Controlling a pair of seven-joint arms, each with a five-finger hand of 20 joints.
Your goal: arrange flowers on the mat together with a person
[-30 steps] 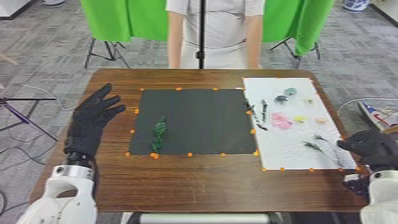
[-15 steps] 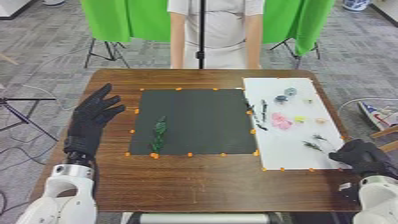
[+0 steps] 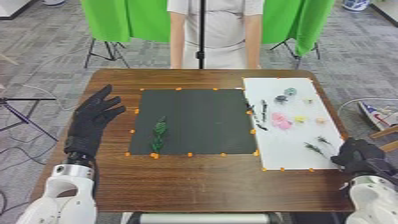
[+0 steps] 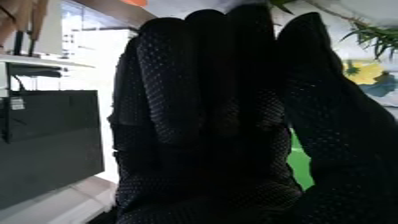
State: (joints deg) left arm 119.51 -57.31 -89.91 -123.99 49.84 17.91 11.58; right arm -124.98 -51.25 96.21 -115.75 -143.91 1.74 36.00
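Observation:
On the black mat (image 3: 197,120) a green leafy stem (image 3: 159,135) lies near its left side. Over the lower right edge of the white mat (image 3: 282,145) is my right hand (image 3: 357,152), beside thin dark green sprigs (image 3: 315,148). Farther up that mat lie a pink flower (image 3: 281,120), a yellow flower (image 3: 299,119), blue-grey flowers (image 3: 290,92) and dark stems (image 3: 263,111). My left hand (image 3: 91,117) is held above the table's left side, fingers extended. In the right wrist view my right hand (image 4: 209,115) has curled fingers, with a yellow flower (image 4: 362,72) and green sprig (image 4: 378,37) beyond its thumb.
Orange tabs (image 3: 189,154) line the mats' edges on the wooden table (image 3: 204,185). A person stands across the table behind a dark vertical pole (image 3: 202,40), arms hanging down. Green cloth (image 3: 111,22) hangs behind.
My right hand has moved down a little at the white mat's lower right edge. The left hand and the flowers have stayed put.

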